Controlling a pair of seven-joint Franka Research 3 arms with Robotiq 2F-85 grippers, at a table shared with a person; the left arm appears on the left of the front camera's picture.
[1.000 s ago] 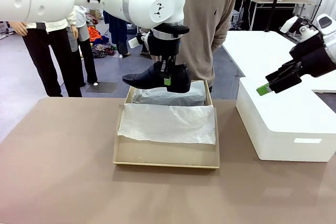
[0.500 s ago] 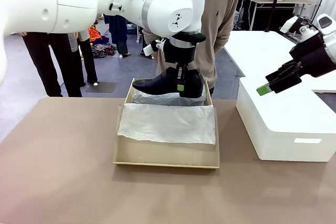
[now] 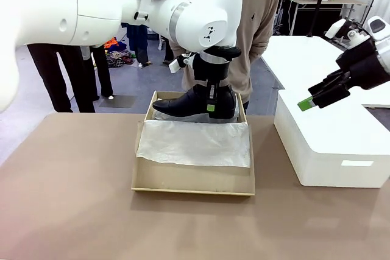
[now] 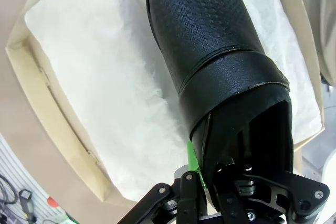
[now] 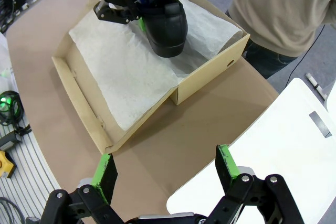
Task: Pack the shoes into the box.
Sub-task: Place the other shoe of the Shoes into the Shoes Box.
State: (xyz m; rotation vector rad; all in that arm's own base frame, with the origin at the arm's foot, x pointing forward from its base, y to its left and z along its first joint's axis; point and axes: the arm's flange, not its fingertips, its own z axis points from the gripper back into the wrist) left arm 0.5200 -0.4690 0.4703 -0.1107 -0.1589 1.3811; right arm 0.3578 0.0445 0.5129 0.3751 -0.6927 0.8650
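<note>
We record the left end effector (image 3: 210, 106) clenched on a black glossy shoe (image 3: 194, 103), gripping it at the heel end through the shoe's opening; in the left wrist view one green pad (image 4: 192, 157) lies against the outside of the heel collar while the other finger sits inside the shoe. In the front view the shoe is level, toe towards 9 o'clock and heel towards 3 o'clock, at the 12 o'clock end of the tan cardboard box (image 3: 195, 186), over its deeper compartment. White tissue paper (image 3: 195, 144) lines that compartment and drapes towards 6 o'clock across the opened flap lid (image 3: 141, 178). We cannot tell whether the sole is touching the tissue or hangs just above it. The right wrist view confirms the shoe within the outline of the box walls, heel end nearest the camera. The right end effector (image 3: 312, 100) is released, its jaws spread wide with nothing between them, and it hangs in the air at roughly 2 o'clock from the box, above a larger white box (image 3: 332, 150) with rounded corners. The white box stands at 3 o'clock of the cardboard box, near it but apart. Both boxes rest on the brown counter (image 3: 67, 205). A person (image 3: 244, 22) in a beige top stands at 12 o'clock, just behind the box, at the far edge of the counter
</note>
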